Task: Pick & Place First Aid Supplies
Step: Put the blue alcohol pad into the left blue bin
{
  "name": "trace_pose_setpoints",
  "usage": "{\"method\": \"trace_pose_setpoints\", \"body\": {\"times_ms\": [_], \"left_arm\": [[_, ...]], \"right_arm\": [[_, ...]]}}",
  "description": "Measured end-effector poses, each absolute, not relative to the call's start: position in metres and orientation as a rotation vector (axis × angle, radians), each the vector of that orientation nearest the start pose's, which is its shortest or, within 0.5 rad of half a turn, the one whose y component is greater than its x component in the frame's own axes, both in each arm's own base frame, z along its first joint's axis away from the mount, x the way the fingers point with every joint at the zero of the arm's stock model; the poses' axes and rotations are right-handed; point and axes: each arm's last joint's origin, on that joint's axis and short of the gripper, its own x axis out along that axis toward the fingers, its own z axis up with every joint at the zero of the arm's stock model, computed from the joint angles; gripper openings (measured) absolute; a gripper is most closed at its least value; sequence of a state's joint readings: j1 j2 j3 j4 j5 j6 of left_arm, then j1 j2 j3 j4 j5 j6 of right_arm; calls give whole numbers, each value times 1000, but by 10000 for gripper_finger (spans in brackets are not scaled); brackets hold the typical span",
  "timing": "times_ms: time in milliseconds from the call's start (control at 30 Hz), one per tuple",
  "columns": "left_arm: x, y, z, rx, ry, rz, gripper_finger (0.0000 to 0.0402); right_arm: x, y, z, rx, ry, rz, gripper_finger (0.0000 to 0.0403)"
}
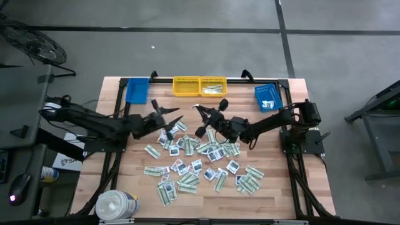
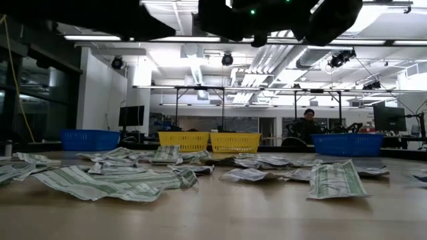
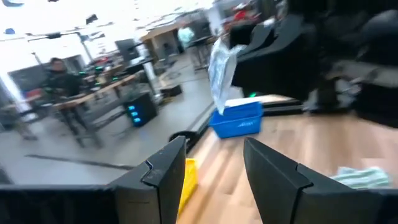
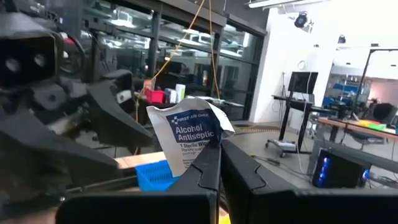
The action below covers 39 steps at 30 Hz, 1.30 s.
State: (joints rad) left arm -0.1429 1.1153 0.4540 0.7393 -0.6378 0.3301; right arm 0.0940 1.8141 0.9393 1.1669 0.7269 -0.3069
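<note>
Many first aid supplies point(image 1: 200, 159) lie loose on the wooden table's middle: long green-white strips and small white squares, also seen lying flat in the low view point(image 2: 120, 181). Above the pile's far edge my right gripper point(image 1: 209, 117) point(image 4: 221, 163) is shut on one white packet point(image 4: 186, 134) printed "Alcohol Antiseptic". The same packet point(image 3: 221, 65) shows in the left wrist view. My left gripper point(image 1: 165, 117) point(image 3: 217, 177) hovers to the left of the right one, open, with nothing between its fingers. My right gripper pinches the packet by its lower corner point(image 4: 202, 149) between its two fingers. The fingers come nearly level from the table's right. The rest of the packet stands out beyond the fingertips, slightly crumpled, lifted clear of the table.
Along the far edge stand a blue bin point(image 1: 137, 89), two yellow bins point(image 1: 200, 86) and another blue bin point(image 1: 267, 97). A big white tub point(image 1: 115, 205) stands at the near left corner. A person point(image 2: 308, 123) sits in the room behind.
</note>
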Motion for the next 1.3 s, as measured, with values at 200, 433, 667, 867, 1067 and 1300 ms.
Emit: {"method": "trace_pose_setpoints", "body": {"times_ms": [200, 433, 667, 867, 1067, 1300], "left_arm": [[252, -18, 252, 359, 8, 555, 161], [266, -20, 260, 374, -2, 560, 161], [268, -19, 266, 359, -8, 600, 153], [269, -19, 266, 345, -1, 594, 75], [269, -19, 263, 353, 22, 592, 9], [269, -19, 262, 359, 36, 591, 2]], "right_arm": [[375, 19, 239, -189, -166, -657, 0], [375, 19, 237, -195, -151, -652, 0], [376, 21, 235, -203, -132, -640, 0], [376, 21, 235, -205, -129, -638, 0], [376, 21, 234, -207, -125, -637, 0], [376, 21, 233, -236, -106, -638, 3]]}}
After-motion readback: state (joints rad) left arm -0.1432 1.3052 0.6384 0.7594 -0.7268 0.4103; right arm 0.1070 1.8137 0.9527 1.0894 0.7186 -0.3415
